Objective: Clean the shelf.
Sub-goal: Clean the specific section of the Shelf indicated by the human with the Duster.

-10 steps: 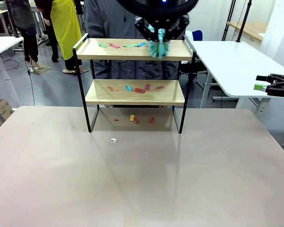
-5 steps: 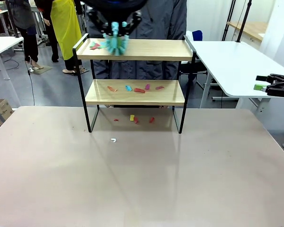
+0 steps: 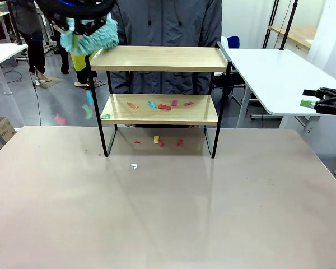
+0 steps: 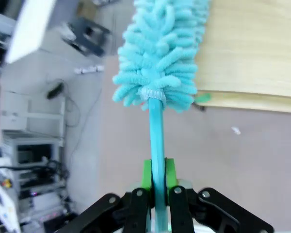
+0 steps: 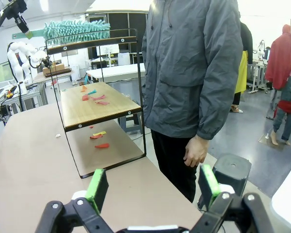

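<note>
While the left gripper (image 3: 81,17) is clenched on the thin teal handle of a fluffy duster (image 3: 92,35), the duster's head hangs just past the top left corner of the shelf (image 3: 159,59). The shelf stands at the middle of the far edge of the surface (image 3: 168,213), with a person (image 3: 168,22) right behind it. Its long axis runs left to right along that edge, and its open front faces the robot. The top board looks bare. Coloured scraps (image 3: 159,105) lie along the lower board, and more (image 3: 157,140) lie on the surface underneath. A few (image 3: 88,106) off the left end seem to be in mid-air.

To my eye the shelf is light and stiff, just thin wire and two boards, so a hard sideways push could slide or tip it. If it needs steadying, the black uprights or side rails are the places to take hold. The soft duster head should give on contact. The right gripper (image 3: 309,98) hangs released, jaws wide, well off the surface's right edge.
</note>
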Robot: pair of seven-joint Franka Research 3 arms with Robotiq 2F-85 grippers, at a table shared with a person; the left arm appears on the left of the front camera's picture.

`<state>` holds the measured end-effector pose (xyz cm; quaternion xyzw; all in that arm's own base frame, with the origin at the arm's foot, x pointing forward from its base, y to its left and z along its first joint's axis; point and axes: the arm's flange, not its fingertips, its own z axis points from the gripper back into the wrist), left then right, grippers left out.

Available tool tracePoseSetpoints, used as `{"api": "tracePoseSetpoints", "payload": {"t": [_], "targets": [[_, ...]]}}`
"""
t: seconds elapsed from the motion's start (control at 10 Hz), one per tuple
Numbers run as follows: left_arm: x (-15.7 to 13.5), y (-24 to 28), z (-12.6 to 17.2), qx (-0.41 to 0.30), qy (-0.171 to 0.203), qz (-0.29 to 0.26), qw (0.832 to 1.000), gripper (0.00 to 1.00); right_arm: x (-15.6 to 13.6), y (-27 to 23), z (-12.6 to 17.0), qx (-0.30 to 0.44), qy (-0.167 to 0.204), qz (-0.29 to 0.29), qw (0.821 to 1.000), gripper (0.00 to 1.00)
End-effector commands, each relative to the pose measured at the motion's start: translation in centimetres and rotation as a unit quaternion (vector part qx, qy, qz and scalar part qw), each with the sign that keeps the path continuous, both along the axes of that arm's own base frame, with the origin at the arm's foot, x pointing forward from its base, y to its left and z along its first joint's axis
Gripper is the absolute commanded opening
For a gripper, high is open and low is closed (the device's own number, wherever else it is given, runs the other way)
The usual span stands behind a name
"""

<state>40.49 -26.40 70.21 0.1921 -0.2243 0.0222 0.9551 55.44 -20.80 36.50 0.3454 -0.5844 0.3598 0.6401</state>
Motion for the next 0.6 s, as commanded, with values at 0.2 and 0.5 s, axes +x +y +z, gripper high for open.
{"api": "tracePoseSetpoints", "payload": {"t": [0.2,0.5], "targets": [[-4.5,-2.2,2.4,0.003,-0.038,-0.102,0.994,0.13,0.1,0.2,0.6,0.001,0.006,-0.006,1.000,1.00],[-6.6,-1.5,4.9,-0.096,-0.012,-0.192,0.977,0.13,0.1,0.2,0.6,0.001,0.006,-0.006,1.000,1.00]]}}
